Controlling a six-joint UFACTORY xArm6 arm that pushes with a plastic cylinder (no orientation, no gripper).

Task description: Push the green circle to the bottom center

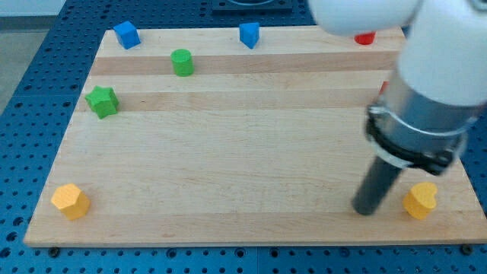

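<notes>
The green circle (182,62) is a short green cylinder near the view's top left of the wooden board (243,144). My tip (365,210) rests on the board at the view's bottom right, far from the green circle. It stands just left of a yellow heart-shaped block (421,199), with a small gap between them. The arm's white and grey body covers the view's top right.
A green star (101,101) lies left and below the green circle. Two blue blocks (126,34) (249,34) sit along the top edge. A red block (365,38) is partly hidden by the arm. A yellow hexagon (70,201) sits at bottom left.
</notes>
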